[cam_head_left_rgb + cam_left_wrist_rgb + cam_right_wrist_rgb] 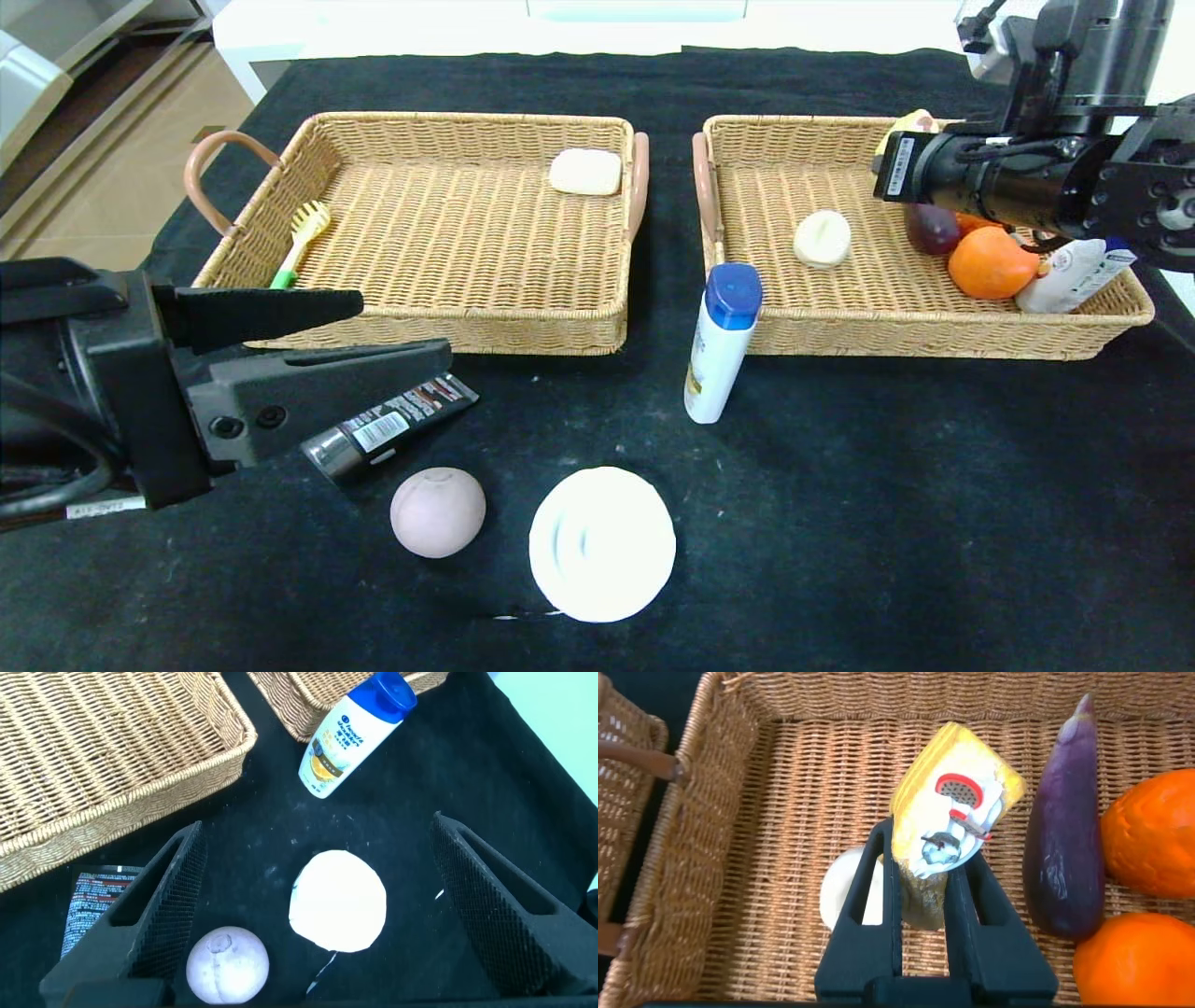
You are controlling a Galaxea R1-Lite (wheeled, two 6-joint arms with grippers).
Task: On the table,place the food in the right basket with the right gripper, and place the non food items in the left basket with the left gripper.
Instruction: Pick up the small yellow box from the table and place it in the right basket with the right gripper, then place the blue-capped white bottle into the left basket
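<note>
My right gripper [929,849] is shut on the yellow cake slice [957,793] and holds it above the right basket [934,338], near its far side. The cream-white bun [822,238] lies in that basket. My left gripper [403,327] is open and empty, high over the table's front left. Under it lie the black tube [392,425], the pinkish-mauve bun [437,511] and the round white dish [602,543]. In the left wrist view the dish [338,902] lies between the fingers. The white bottle with blue cap [719,341] stands in front of the baskets.
The left basket [420,327] holds a cream soap bar [585,172] and a green-handled pasta fork. The right basket also holds a purple eggplant [931,229], oranges [991,263] and a dark-blue-capped bottle [1074,273].
</note>
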